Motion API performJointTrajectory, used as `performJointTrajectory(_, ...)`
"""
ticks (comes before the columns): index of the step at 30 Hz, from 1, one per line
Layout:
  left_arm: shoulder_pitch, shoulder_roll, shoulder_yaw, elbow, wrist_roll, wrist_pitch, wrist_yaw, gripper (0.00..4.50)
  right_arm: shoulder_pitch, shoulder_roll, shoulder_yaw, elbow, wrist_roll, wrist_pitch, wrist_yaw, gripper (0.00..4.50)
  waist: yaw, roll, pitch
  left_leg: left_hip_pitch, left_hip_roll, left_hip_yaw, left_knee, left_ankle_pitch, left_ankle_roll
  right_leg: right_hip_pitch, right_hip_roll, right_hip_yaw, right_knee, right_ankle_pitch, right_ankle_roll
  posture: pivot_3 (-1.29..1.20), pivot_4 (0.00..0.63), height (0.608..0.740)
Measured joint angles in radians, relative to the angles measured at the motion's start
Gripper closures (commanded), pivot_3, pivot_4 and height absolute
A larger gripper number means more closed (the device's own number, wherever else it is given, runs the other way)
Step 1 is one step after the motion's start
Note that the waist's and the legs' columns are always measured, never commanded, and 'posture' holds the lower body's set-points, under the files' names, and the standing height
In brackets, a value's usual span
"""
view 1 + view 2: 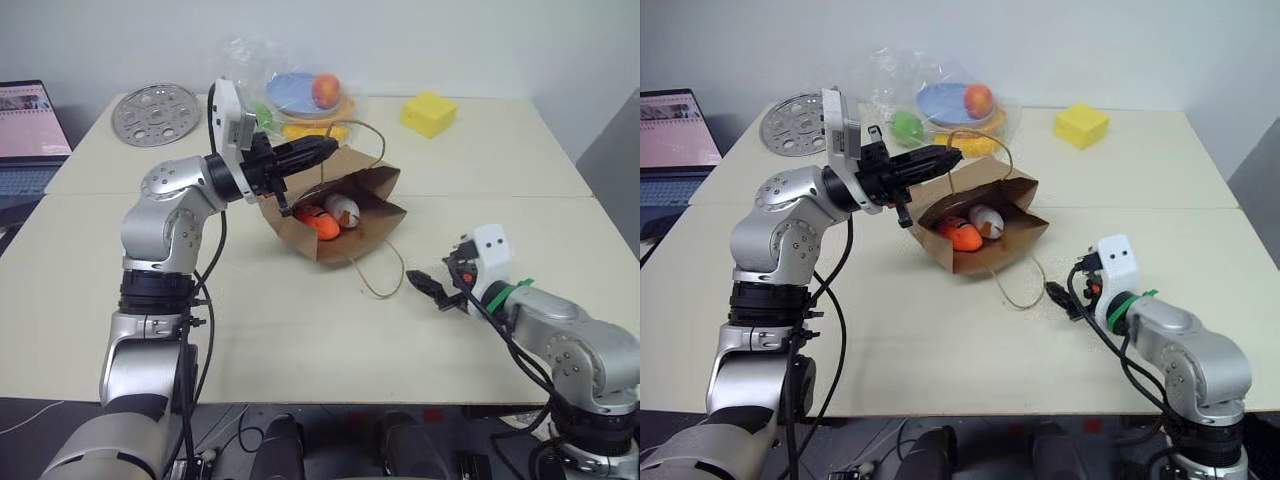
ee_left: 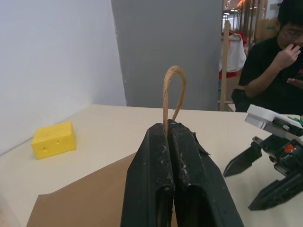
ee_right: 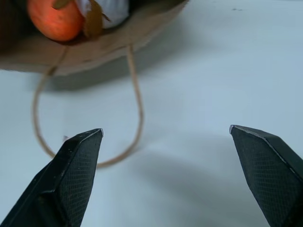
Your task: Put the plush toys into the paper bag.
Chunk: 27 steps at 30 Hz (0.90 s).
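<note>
Since both plush toys already lie inside the paper bag [image 1: 340,215], we judge the task all but done — the orange carrot [image 1: 322,222] and the white-and-yellow egg toy [image 1: 343,209] sit side by side in the bag's open mouth, touching each other. The bag rests tilted on the table [image 1: 300,330], near its middle, its mouth turned toward us and its lower cord handle [image 3: 85,123] trailing loose across the tabletop.

Our left gripper [image 1: 325,148] is pinched tight on the bag's upper cord handle [image 2: 173,90], the loop of tan cord rising from between the closed fingers, and so it holds the bag's upper edge lifted. Our right gripper [image 1: 432,290] stands close to the bag, low over the table, with its jaws spread wide and nothing between them.

What may be left, by our reckoning, is small — letting go of the handle, perhaps setting the bag upright so the toys settle deeper.

As for writing, we can read none: the bag is plain brown kraft with no print, the yellow block [image 1: 429,113] bears no label, and the laptop [image 1: 30,130] screen at the table's left edge is too small to make out.
</note>
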Motion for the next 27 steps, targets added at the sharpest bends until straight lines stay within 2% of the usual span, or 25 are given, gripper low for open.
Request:
performJointTrajectory(6, 0.000, 0.000, 0.000, 0.007, 0.001, -0.001, -0.001, 4.50, 0.035, 0.043, 0.045, 0.005, 0.007, -0.004, -0.041, 0.01, 0.010, 0.000, 0.000, 0.000, 0.000, 0.000, 0.000, 0.000, 0.000, 0.000, 0.000, 0.000, -0.001, 0.000, 0.000, 0.00, 0.150, 0.740)
performJointTrajectory(11, 0.000, 0.000, -0.001, 0.007, 0.001, -0.001, 0.000, 4.50, 0.047, 0.053, 0.128, 0.085, -0.037, -0.086, -0.060, 0.01, 0.011, 0.000, 0.000, 0.000, 0.000, 0.000, 0.000, 0.000, 0.000, 0.000, 0.000, 0.000, -0.001, 0.000, 0.000, 0.00, 0.150, 0.740)
performJointTrajectory(12, 0.000, 0.000, -0.001, 0.007, 0.001, -0.001, 0.000, 4.50, 0.047, 0.054, 0.133, 0.091, -0.042, -0.098, -0.059, 0.17, 0.011, 0.000, 0.000, 0.000, 0.000, 0.000, 0.000, 0.000, 0.000, 0.000, 0.000, 0.000, -0.001, 0.000, 0.000, 0.00, 0.150, 0.740)
performJointTrajectory(14, 0.000, 0.001, -0.001, 0.006, 0.001, -0.001, 0.001, 4.50, 0.043, 0.073, 0.128, 0.106, -0.043, -0.108, -0.063, 0.58, 0.011, 0.000, 0.000, 0.000, 0.000, 0.000, 0.000, 0.000, 0.000, 0.000, 0.000, 0.000, -0.001, 0.000, 0.000, 0.00, 0.150, 0.740)
performJointTrajectory(25, 0.003, 0.002, 0.000, 0.003, 0.001, -0.001, 0.007, 4.50, 0.030, 0.106, 0.126, 0.165, -0.044, -0.148, -0.091, 4.43, 0.011, 0.000, 0.000, 0.000, 0.000, 0.000, 0.000, 0.000, 0.000, 0.000, 0.000, 0.000, -0.001, 0.000, 0.000, 0.00, 0.150, 0.740)
performJointTrajectory(27, 0.003, 0.002, -0.001, 0.003, 0.001, -0.001, 0.009, 4.50, 0.028, 0.104, 0.125, 0.165, -0.047, -0.154, -0.093, 4.49, 0.011, 0.000, 0.000, 0.000, 0.000, 0.000, 0.000, 0.000, 0.000, 0.000, 0.000, 0.000, -0.001, 0.000, 0.000, 0.00, 0.150, 0.740)
